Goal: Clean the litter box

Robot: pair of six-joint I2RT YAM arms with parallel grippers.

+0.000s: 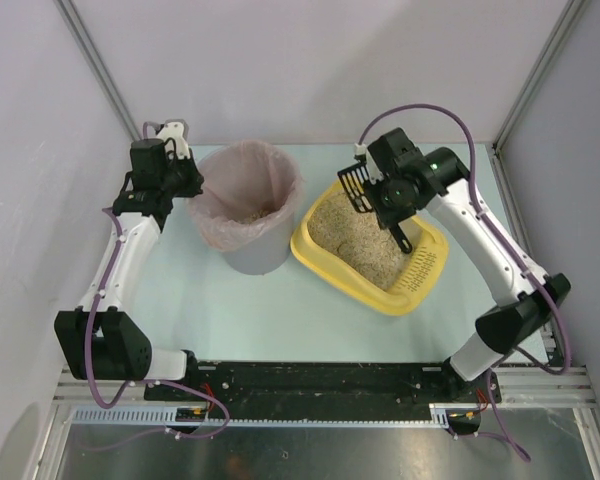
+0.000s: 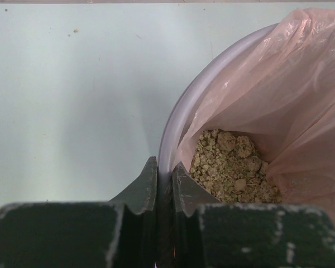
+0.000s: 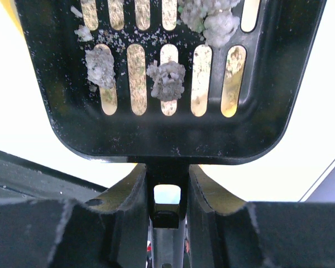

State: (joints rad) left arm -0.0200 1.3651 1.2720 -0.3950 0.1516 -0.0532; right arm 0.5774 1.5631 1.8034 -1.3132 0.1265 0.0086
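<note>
Located right of centre on the table (image 1: 270, 310), just beside the bin (image 1: 248, 255), slotted end toward the near right: litter box (image 1: 365, 288), with beige litter (image 1: 355, 240) inside. Clenched on the handle of the scoop (image 1: 354, 186): right gripper (image 1: 385, 200), held above the far end of the box. Pinched tight on the bin's rim and pink liner (image 1: 225, 215): left gripper (image 1: 175, 170). Judged partway through: clumped waste (image 2: 229, 164) already lying in the bag, a further load of grey clumps (image 3: 166, 81) on the scoop not yet tipped out. Probably left to do: carrying that load across to the bin, then sifting the remaining litter. Shown by the overhead view alone: layout of box, bin and both arms. Shown by the left wrist view alone: bin contents close up, and the rim passing between the fingers (image 2: 142, 187). Shown by the right wrist view alone: clumps caught on the slots, with the handle squeezed between both jaws. Not possible to tell whether more waste lies buried in the litter.
</note>
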